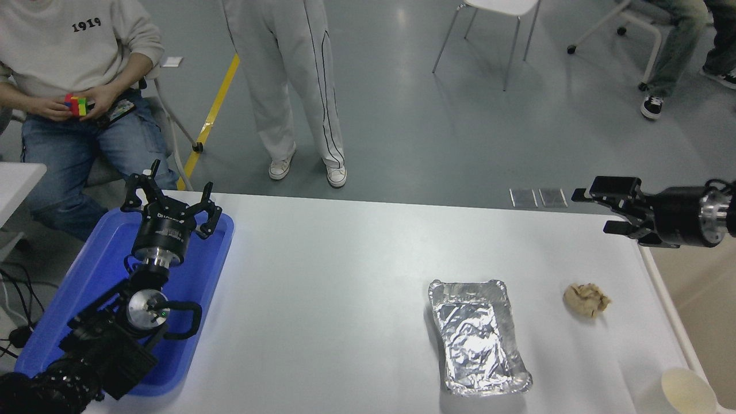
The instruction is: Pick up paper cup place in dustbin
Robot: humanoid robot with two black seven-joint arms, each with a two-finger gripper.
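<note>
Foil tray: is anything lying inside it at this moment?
Nothing shows inside the foil tray: only its crinkled silver lining. The crumpled paper ball lies on the table to its right, apart from it, and the paper cup stands at the table's near right corner.

A silver foil tray [479, 337] lies on the white table [345, 276], with a crumpled tan paper ball [586, 299] just to its right (apart, not touching). A blue tray [103, 270] sits at the table's left end. Beyond, a seated person [69, 52] holds a coloured cube [75, 105].
</note>
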